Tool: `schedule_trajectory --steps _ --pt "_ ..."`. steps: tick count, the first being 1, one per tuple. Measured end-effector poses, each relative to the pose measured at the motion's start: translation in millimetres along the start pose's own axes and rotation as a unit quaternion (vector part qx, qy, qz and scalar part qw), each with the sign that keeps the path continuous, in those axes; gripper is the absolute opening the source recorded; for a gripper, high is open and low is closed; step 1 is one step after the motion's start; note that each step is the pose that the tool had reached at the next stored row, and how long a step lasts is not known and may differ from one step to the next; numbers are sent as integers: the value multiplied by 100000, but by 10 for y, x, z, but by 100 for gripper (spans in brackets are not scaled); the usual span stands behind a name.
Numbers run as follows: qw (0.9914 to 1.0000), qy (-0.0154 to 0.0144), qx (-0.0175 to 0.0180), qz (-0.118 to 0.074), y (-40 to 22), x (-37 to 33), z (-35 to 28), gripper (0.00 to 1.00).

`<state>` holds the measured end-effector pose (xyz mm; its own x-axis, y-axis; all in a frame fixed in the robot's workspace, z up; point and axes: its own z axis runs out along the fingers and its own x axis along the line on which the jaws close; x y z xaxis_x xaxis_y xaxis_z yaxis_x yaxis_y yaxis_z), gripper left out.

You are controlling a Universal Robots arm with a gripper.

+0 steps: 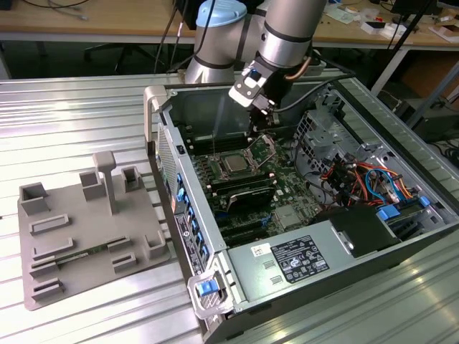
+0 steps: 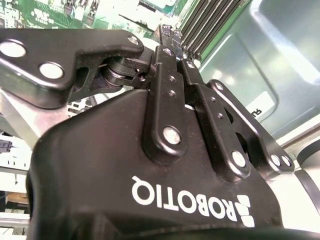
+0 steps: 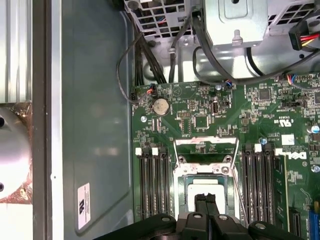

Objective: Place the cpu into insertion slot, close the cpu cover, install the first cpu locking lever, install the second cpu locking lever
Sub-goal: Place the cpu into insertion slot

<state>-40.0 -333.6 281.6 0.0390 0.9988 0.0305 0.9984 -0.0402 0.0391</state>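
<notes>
We see the gripper [image 3: 205, 200] with its jaws pressed together and nothing between them, poised over the cpu [image 3: 202, 187]; we cannot tell whether the tips touch it. The chip lies flat in the insertion slot [image 3: 184, 197] on the green board, and the cpu cover [image 3: 205, 141] stands swung open just beyond it. All this sits inside the computer case [image 1: 186, 222] on the ribbed tabletop [image 1: 86, 129].

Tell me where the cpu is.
The cpu lies seated in the green board, mid-case in the exterior view, right beside the open cover.
</notes>
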Motion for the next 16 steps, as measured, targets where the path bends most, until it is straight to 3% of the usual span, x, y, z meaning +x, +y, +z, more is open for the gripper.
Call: schedule_trajectory --steps 16 --pt "100000 -2 1 4 187 8 8 11"
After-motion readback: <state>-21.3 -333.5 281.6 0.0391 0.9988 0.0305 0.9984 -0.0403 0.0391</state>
